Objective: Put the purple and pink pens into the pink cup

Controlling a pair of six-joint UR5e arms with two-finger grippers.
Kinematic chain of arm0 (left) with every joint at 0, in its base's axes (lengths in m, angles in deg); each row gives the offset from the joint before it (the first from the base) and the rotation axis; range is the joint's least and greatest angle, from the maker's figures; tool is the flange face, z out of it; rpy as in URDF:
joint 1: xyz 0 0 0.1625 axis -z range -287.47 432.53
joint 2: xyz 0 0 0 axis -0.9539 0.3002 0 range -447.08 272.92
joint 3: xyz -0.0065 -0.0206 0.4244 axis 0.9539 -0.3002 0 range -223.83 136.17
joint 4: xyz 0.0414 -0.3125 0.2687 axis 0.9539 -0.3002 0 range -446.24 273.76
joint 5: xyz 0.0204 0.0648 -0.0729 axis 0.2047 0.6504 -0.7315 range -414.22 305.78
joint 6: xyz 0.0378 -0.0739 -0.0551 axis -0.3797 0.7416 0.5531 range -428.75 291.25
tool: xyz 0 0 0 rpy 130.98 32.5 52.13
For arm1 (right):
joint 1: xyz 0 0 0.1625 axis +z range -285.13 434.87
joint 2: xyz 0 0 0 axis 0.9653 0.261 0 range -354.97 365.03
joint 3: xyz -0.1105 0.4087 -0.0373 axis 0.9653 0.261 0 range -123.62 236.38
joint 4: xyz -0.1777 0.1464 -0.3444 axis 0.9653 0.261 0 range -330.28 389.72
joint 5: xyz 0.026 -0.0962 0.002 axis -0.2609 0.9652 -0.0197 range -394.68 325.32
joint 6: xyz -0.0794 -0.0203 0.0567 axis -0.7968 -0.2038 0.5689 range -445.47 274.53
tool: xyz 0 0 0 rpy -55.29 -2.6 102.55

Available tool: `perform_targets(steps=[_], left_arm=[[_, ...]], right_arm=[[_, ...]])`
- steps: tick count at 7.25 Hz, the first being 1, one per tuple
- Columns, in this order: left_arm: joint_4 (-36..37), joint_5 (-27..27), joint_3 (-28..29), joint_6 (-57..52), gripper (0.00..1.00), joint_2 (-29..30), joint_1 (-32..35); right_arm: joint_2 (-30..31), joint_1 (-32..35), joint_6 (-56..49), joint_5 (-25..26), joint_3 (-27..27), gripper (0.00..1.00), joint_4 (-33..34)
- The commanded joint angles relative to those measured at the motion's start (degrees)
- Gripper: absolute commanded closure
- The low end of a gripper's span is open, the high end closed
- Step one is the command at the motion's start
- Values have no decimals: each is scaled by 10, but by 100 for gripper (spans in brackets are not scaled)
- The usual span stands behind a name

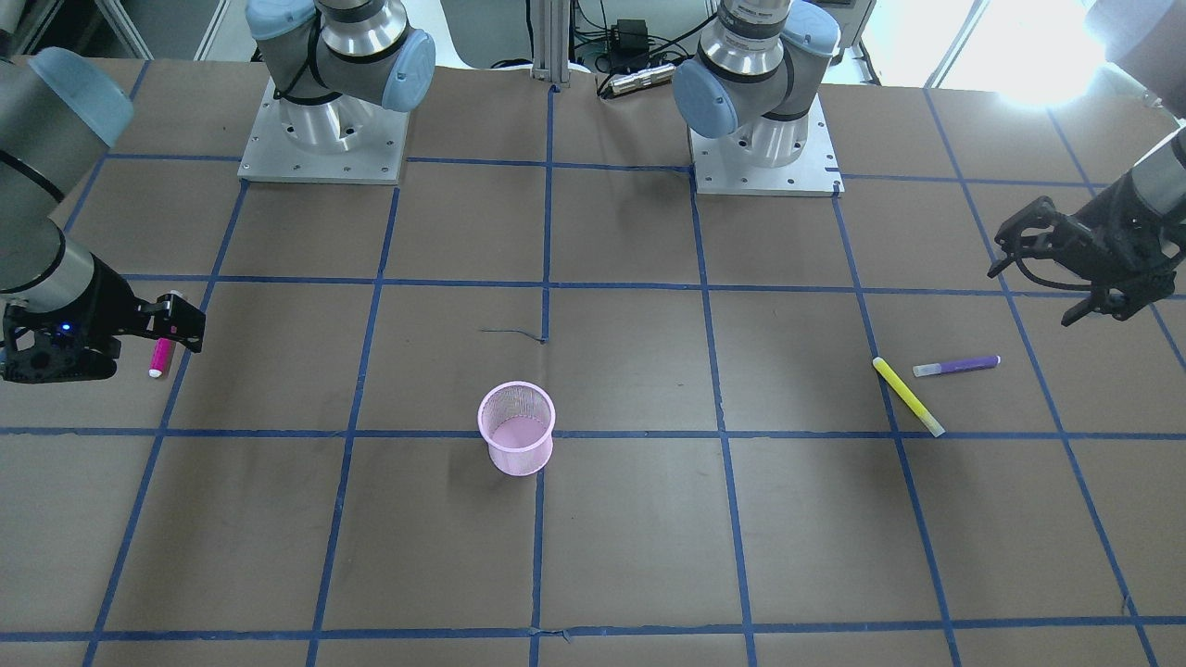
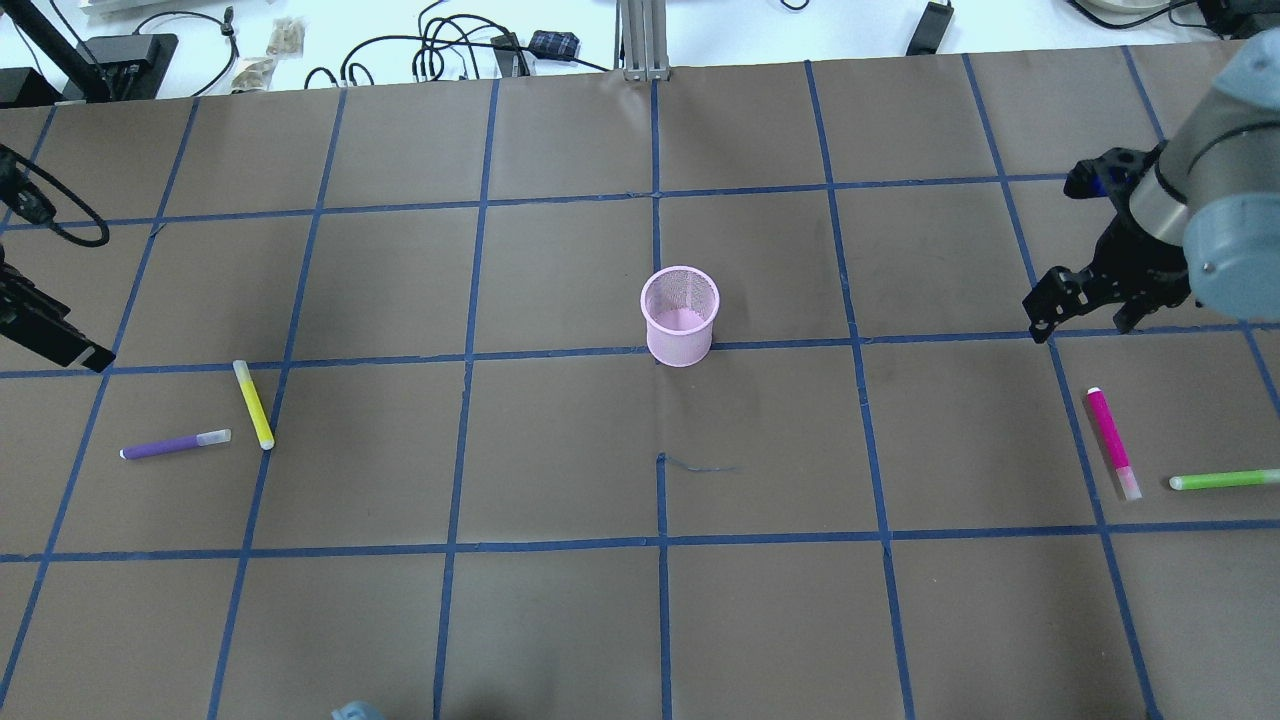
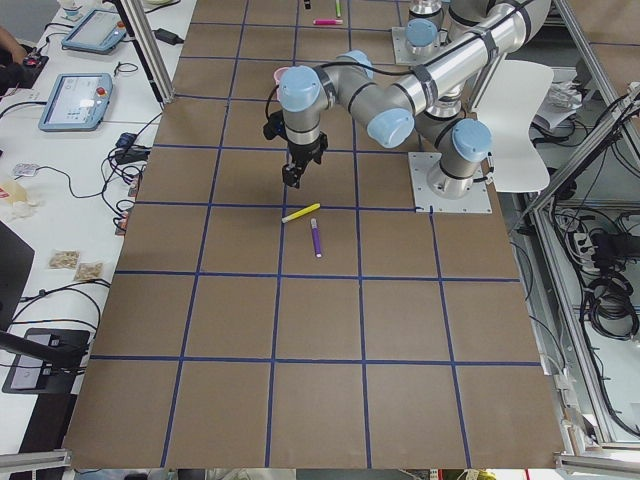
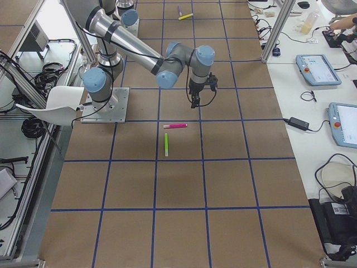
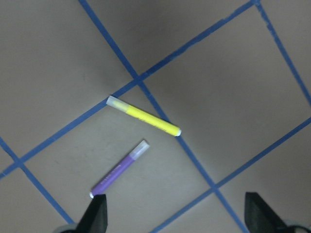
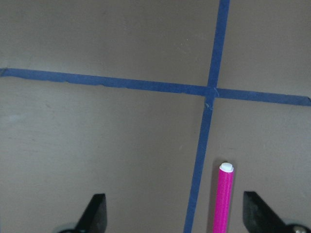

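The pink mesh cup (image 2: 680, 315) stands upright and empty at the table's middle, also in the front view (image 1: 516, 441). The purple pen (image 2: 175, 445) lies flat on the robot's left, next to a yellow pen. My left gripper (image 2: 62, 345) hovers open and empty beyond it; in the left wrist view the purple pen (image 5: 119, 170) lies ahead of the open fingers. The pink pen (image 2: 1112, 442) lies flat on the robot's right. My right gripper (image 2: 1080, 322) hovers open and empty above its far end; in the right wrist view the pen's tip (image 6: 224, 199) shows near the right finger.
A yellow pen (image 2: 253, 403) lies just beside the purple pen, its lower end close to the purple pen's cap. A green pen (image 2: 1225, 480) lies to the right of the pink pen. Blue tape lines grid the brown table. Cables and boxes sit past the far edge.
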Motion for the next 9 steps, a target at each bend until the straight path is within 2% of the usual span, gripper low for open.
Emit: perform_targets(steps=[1,2,3,4,5,6,8,9], left_arm=[[33,-94,-18,-215,0,61,-76],[34,-103,-33,-304,2,96,-102],[34,-134,-43,-402,3,126,-122],[33,-137,-48,-450,3,152,-137],[31,-142,-44,-490,10,177,-148],[33,-144,-42,-496,10,201,-161],[35,-150,-34,-514,24,232,-168],[34,-151,-31,-514,40,235,-167]], right_arm=[[-17,-21,-71,31,-77,3,128],[-37,-40,-74,30,-77,4,129],[-45,-63,-88,26,-76,5,129],[-46,-64,-82,25,-78,14,129],[-48,-65,-81,24,-77,19,129],[-57,-66,-70,24,-78,25,129],[-62,-68,-60,29,-80,43,129],[-62,-73,-57,29,-76,45,129]])
